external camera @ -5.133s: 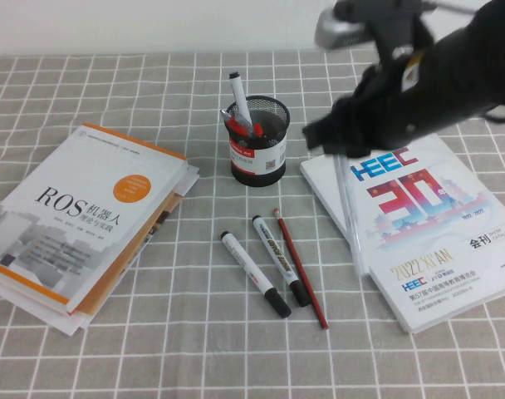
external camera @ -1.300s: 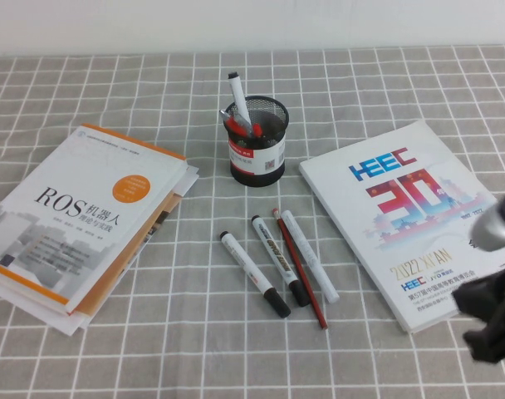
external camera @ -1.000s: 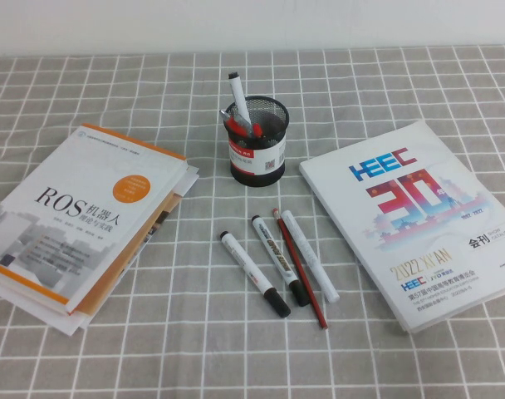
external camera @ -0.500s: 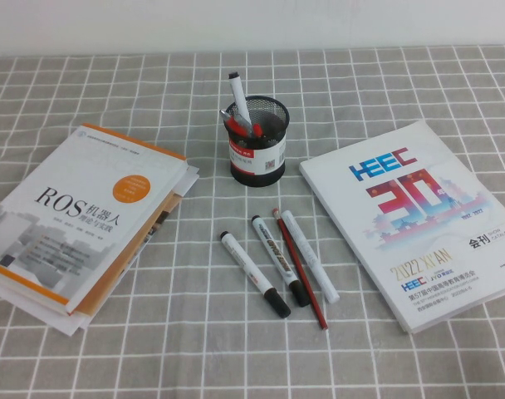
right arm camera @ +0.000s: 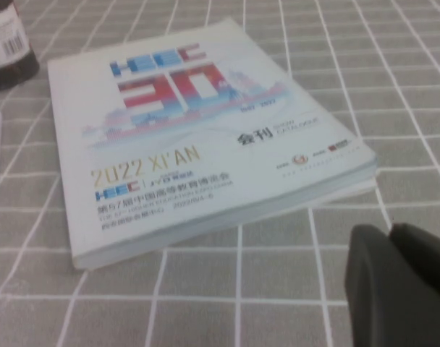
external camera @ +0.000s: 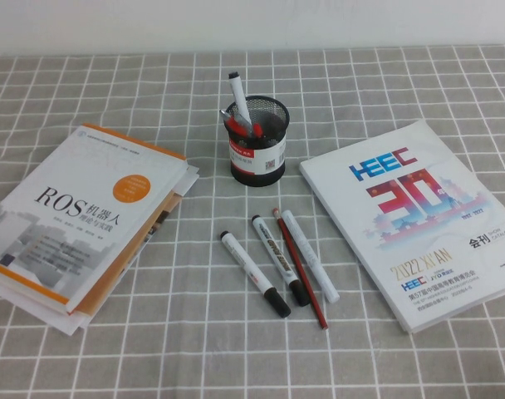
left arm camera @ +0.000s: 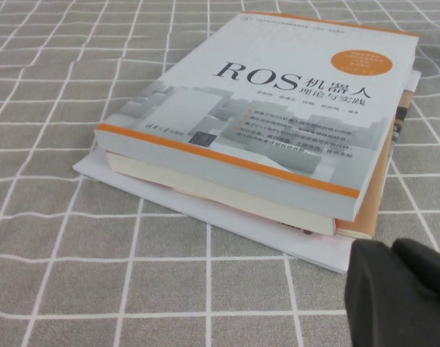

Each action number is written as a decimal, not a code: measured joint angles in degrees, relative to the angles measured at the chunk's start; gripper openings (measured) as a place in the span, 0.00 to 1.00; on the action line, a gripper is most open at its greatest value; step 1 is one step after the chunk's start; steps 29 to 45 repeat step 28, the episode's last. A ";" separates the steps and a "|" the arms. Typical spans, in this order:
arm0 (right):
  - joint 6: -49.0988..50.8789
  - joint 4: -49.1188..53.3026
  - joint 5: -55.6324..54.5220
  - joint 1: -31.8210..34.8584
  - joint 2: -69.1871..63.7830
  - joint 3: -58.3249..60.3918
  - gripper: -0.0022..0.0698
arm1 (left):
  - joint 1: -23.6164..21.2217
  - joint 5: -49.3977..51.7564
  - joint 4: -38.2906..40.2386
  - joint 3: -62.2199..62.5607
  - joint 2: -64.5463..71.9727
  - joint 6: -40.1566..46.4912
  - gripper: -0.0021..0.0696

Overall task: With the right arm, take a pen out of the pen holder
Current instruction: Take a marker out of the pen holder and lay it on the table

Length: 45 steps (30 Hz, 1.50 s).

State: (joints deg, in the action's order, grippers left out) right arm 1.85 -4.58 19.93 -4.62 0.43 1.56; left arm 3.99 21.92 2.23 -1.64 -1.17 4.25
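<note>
One holder [external camera: 258, 154], a black mesh cup, stands upright on the checked desk [external camera: 402, 83]. One upright marker [external camera: 238, 96], white, leans out of it toward the holder's left rim. Red-tipped items sit lower inside; I cannot tell how many.

Four writing things lie flat on the desk on the robot's side of the holder, roughly parallel, none touching the holder. Counted from the holder's left to its right, they are two markers, one red pencil [external camera: 302, 270] and one white pen [external camera: 310, 255]. Both markers have black caps pointing away from the holder. The pen lies just beside the pencil, out of the holder.

To the holder's left is one stack of three layers: a ROS book [external camera: 86, 208] on top, a second book under it and a white sheet at the bottom. To the holder's right lies one magazine [external camera: 414, 220].

Two claws show only in their own wrist views. The left claw [left arm camera: 392, 253] hangs low over the desk, far to the holder's left, by the stack's near corner. Its tips are pressed together and hold nothing. The right claw [right arm camera: 388, 235] hangs low to the holder's right, past the magazine's near edge. It is also pressed together and empty.
</note>
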 joint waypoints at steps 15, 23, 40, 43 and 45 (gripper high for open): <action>0.00 0.00 1.76 0.00 0.00 0.00 0.01 | 0.00 0.00 0.00 0.00 0.00 0.00 0.02; 0.00 -0.13 1.76 0.00 0.00 0.00 0.01 | 0.00 0.00 0.00 0.00 0.00 0.00 0.02; 0.00 -0.44 1.76 0.00 0.00 0.00 0.01 | 0.00 0.00 0.00 0.00 0.00 0.00 0.02; 0.00 -0.44 1.76 0.00 0.00 0.00 0.01 | 0.00 0.00 0.00 0.00 0.00 0.00 0.02; 0.00 -0.44 1.76 0.00 0.00 0.00 0.01 | 0.00 0.00 0.00 0.00 0.00 0.00 0.02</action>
